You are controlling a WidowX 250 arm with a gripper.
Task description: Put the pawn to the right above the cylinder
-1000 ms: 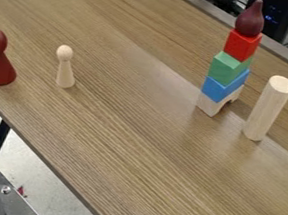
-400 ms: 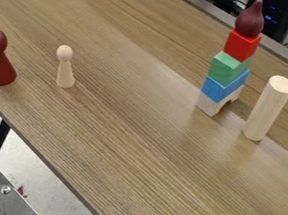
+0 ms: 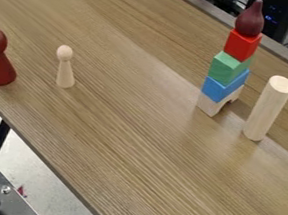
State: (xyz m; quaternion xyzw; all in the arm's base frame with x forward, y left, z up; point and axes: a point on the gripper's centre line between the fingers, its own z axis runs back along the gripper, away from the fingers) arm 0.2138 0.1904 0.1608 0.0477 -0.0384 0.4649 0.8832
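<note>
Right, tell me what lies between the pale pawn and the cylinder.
In the camera view, the straight stretch from pale pawn to cylinder is bare table; the block stack stands near the cylinder, just beyond that line.

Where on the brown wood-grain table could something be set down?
The table is bare between the pale wooden pawn and the tower of coloured blocks, and in the foreground below the pale wooden cylinder. It is tighter between tower and cylinder, and between that pawn and the dark red wooden pawn.
</note>
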